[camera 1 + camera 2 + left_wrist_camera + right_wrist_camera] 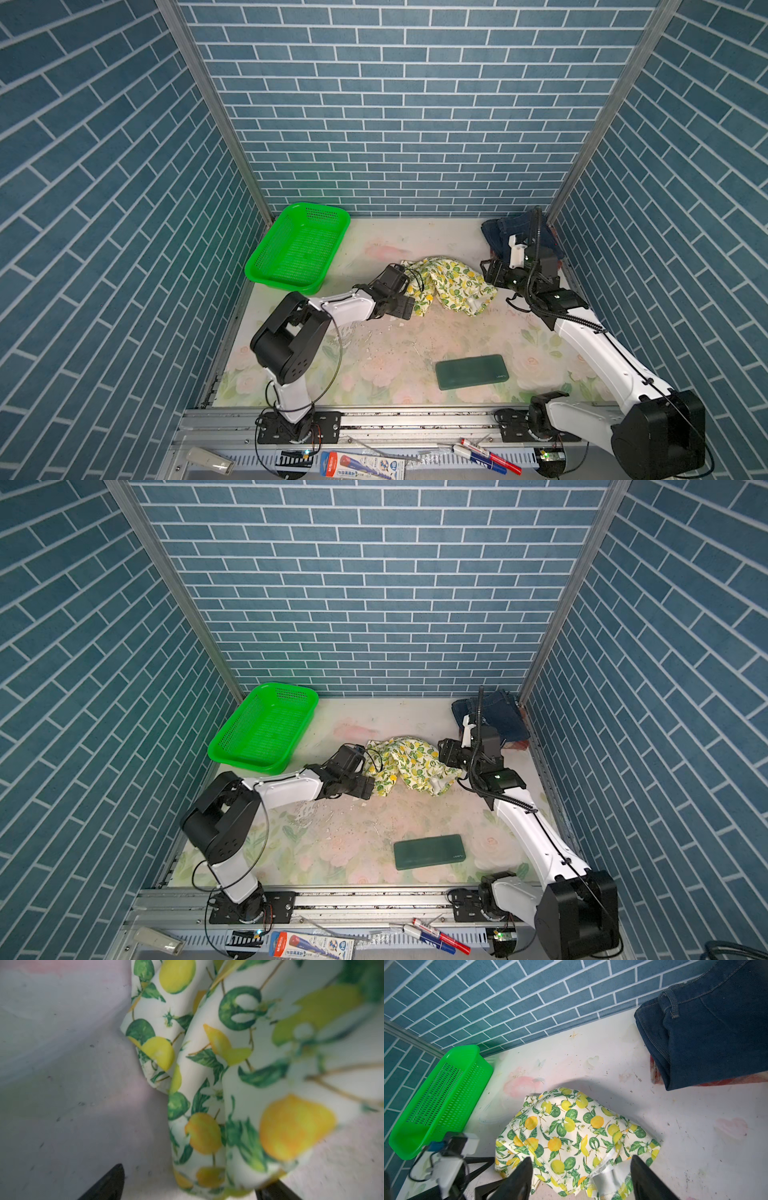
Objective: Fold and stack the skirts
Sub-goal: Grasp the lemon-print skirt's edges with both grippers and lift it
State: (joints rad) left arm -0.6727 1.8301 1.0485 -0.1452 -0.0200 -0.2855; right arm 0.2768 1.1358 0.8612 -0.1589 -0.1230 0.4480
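While the lemon-print skirt [451,284] lies crumpled on the counter [395,345], left pincer [197,1174] wide astride one fold, right pincer [581,1158] wide over the opposite edge, denim skirt [505,230] folded atop plaid skirt [656,1072] far right, green mesh basket [266,266] far left, dark green slab [471,371] nearer the front.

The plaid skirt [655,1074] is almost wholly hidden under the denim skirt [716,1032], with only a red edge showing. The denim skirt runs off the right wrist picture's edge, and the right arm [582,332] covers part of it in both top views. In the left wrist view the lemon skirt's [207,1064] nearest folds are blurred and partly cover 1 finger [270,1192] of the left gripper [197,1174].
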